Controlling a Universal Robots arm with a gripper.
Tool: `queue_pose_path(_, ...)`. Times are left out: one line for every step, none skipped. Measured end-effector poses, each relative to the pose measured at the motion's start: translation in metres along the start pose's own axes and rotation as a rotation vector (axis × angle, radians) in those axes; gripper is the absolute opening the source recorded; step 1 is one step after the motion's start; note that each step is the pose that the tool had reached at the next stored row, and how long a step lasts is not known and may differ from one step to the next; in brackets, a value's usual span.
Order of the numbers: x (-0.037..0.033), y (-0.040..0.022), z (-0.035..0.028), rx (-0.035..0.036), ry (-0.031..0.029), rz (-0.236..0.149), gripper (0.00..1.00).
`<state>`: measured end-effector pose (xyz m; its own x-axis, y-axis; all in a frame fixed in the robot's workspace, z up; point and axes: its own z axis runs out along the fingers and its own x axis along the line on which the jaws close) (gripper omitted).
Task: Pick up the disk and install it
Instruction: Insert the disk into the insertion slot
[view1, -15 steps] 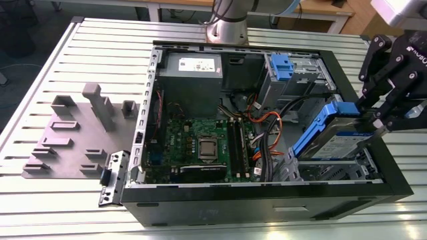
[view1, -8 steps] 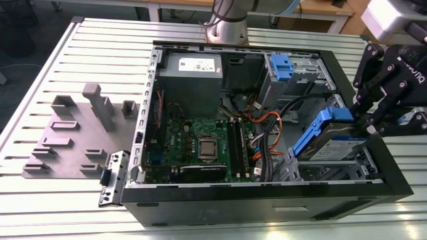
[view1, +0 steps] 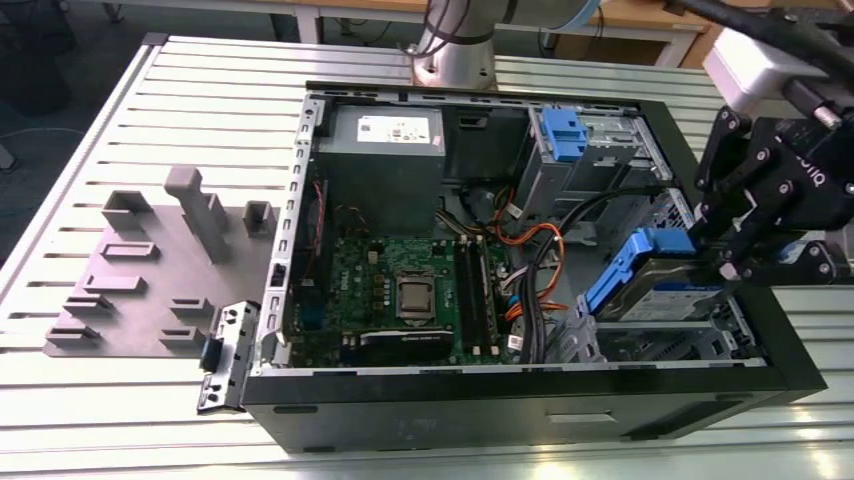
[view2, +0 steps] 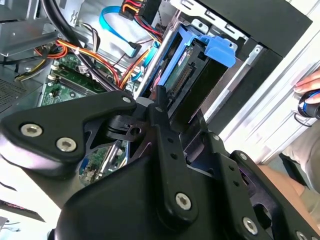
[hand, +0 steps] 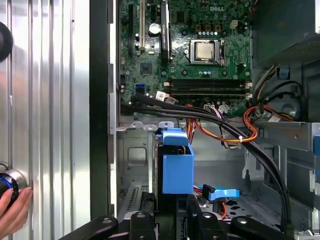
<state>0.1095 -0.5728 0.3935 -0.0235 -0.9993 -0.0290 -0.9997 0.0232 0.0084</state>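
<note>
- Loose black cables (hand: 200, 116) run beside the bay; steer clear of them.
- The flat silver-grey metal disk (view1: 654, 287), in its blue plastic carrier, hangs tilted over the open black computer case (view1: 534, 400), near the case's corner on the exterior view's right.
- The black gripper (view1: 729, 267) is clamped on the disk; square the disk with the bay before lowering.

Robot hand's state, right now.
Robot hand: closed on the flat silver-grey metal disk in its blue plastic carrier frame, held at the drive bay of the open black computer case.
</note>
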Motion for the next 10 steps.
queue_pose_path(0.0001,0.0,0.0018,0.0,0.0001,0.0,0.35)
queue_pose_path(0.0001,0.0,0.0036,0.0,0.0002,0.0,0.35)
queue_pose_path(0.0002,0.0,0.0054,0.0,0.0002,0.0,0.35)
queue_pose_path(0.0002,-0.0001,0.0072,0.0,0.0001,0.0,0.35)
queue_pose_path(0.0003,-0.0001,0.0091,0.0,0.0003,0.0,0.35)
queue_pose_path(0.0003,-0.0001,0.0109,0.0,0.0003,0.0,0.35)
queue_pose_path(0.0004,-0.0001,0.0127,0.0,0.0004,0.0,0.35)
queue_pose_path(0.0004,-0.0001,0.0145,0.0,0.0004,0.0,0.35)
queue_pose_path(0.0005,-0.0001,0.0163,0.0,0.0005,0.0,0.35)
queue_pose_path(0.0005,-0.0002,0.0181,0.0,0.0004,0.0,0.35)
